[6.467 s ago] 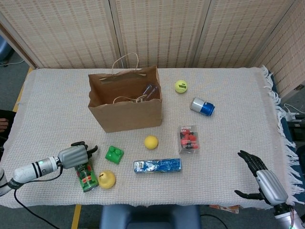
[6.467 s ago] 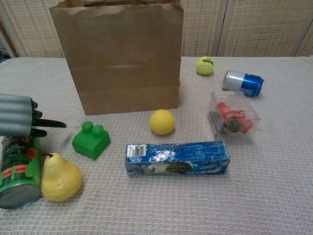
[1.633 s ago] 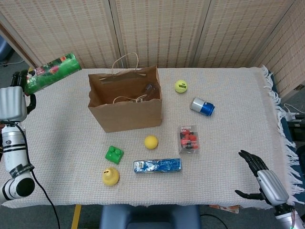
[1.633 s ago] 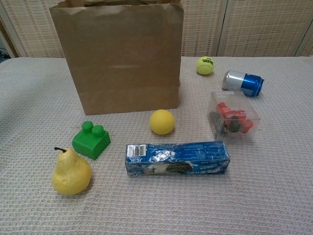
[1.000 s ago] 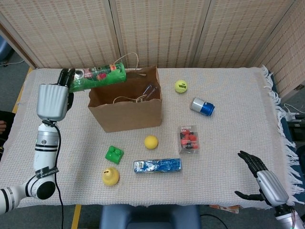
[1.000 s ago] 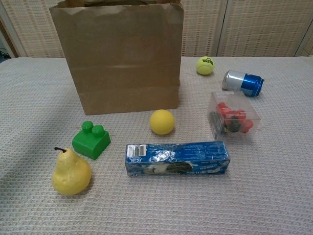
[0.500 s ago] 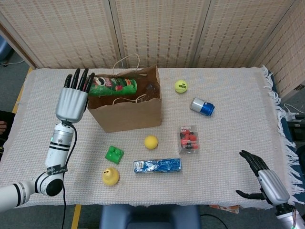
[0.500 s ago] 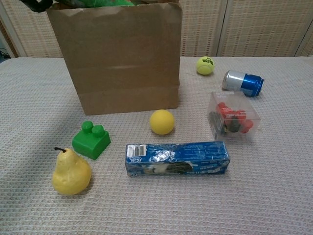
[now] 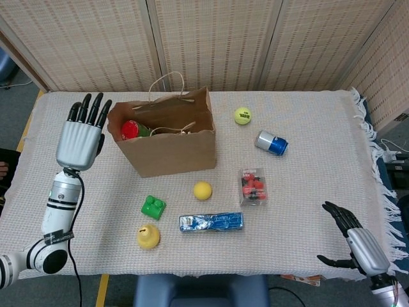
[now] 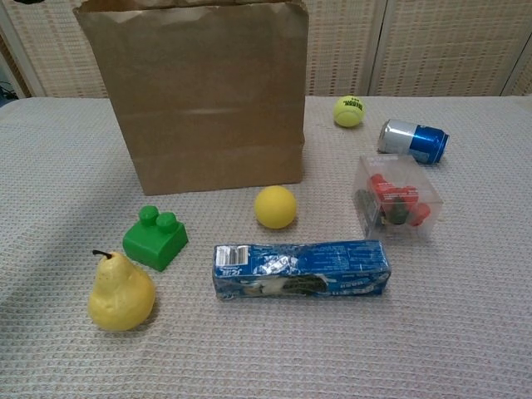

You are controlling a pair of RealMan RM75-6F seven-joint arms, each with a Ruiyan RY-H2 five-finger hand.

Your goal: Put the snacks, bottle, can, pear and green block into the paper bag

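**Green canister in the bag, five items left on the worktop**

The green snack canister (image 9: 133, 130) with its red lid sits inside the paper bag (image 9: 167, 148), low at the bag's left end, just to the right of the fingers (image 9: 89, 107) of the left hand (image 9: 79, 142). Those fingers are spread apart, pointing up and holding nothing, close beside the bag's left wall but not clearly touching it.

The main risk, as I judge it, is the bag itself. It is light, stands free, and its left rim leans toward the hand; a brush from the fingers on the way out could tip it or push it along the worktop (image 9: 307, 134). The canister resting against one end may also pull the bag off balance.

Below the left fingers and toward the front edge lie the green block (image 9: 153, 206) and the pear (image 9: 147, 236), near each other but apart. The pear is round and could roll if nudged rather than gripped. Right of them is the blue cookie pack (image 9: 211, 222), long and flat, awkward to lift from above. Further right stand the clear snack box (image 9: 254, 186) and the blue can (image 9: 271, 142), which lies on its side and could roll.

The right hand (image 9: 358, 247) hovers at the front right corner, well apart from everything, fingers apart and empty. The yellow ball (image 9: 202, 190) and tennis ball (image 9: 242, 116) are not on the list.
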